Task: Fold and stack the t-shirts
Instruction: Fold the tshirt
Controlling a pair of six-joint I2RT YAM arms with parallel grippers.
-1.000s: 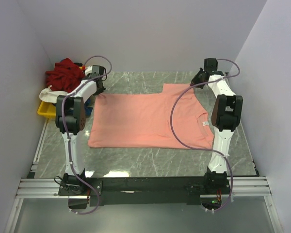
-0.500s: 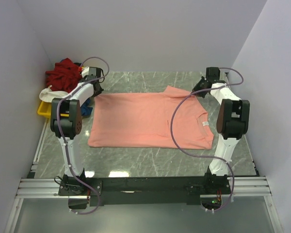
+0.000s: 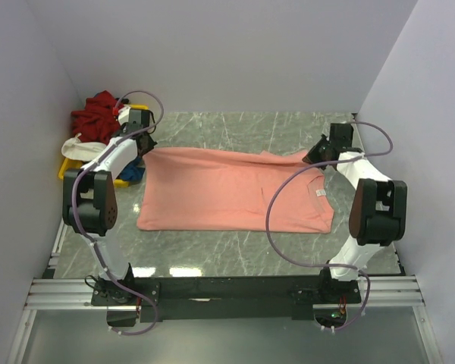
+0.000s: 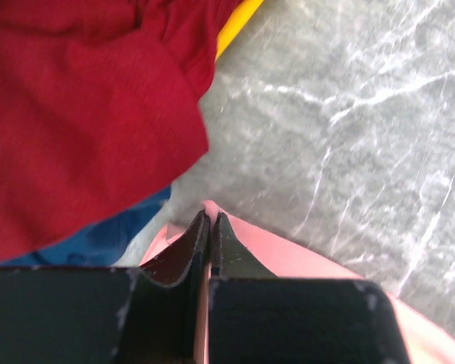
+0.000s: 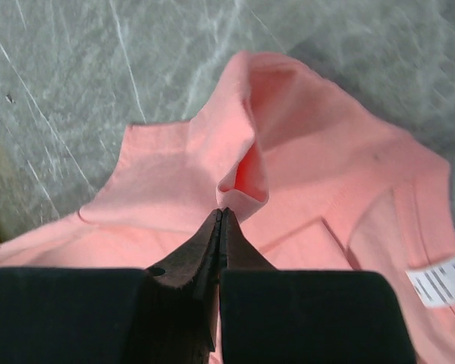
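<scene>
A salmon-pink t-shirt (image 3: 227, 189) lies spread on the marble table, white neck label (image 3: 319, 195) at the right. My left gripper (image 3: 142, 145) is shut on the shirt's far left corner (image 4: 235, 231), lifting it. My right gripper (image 3: 312, 155) is shut on a raised fold of the far right sleeve (image 5: 239, 163). The shirt's far edge is pulled up and in between them. A dark red shirt (image 3: 97, 115) lies heaped at the far left, with white cloth (image 3: 80, 146) and blue cloth (image 3: 131, 173) beside it. The red (image 4: 76, 114) and blue (image 4: 98, 235) cloth also show in the left wrist view.
A yellow tray (image 3: 69, 171) sits under the heap at the left wall; its edge (image 4: 239, 23) shows in the left wrist view. White walls close the left, back and right. Bare marble (image 3: 235, 125) lies behind the shirt and along the front (image 3: 235, 246).
Both grippers have moved toward the near side, pulling the pink shirt's far edge along. The right sleeve, earlier flat at the back, is now bunched. The right arm swung outward.
</scene>
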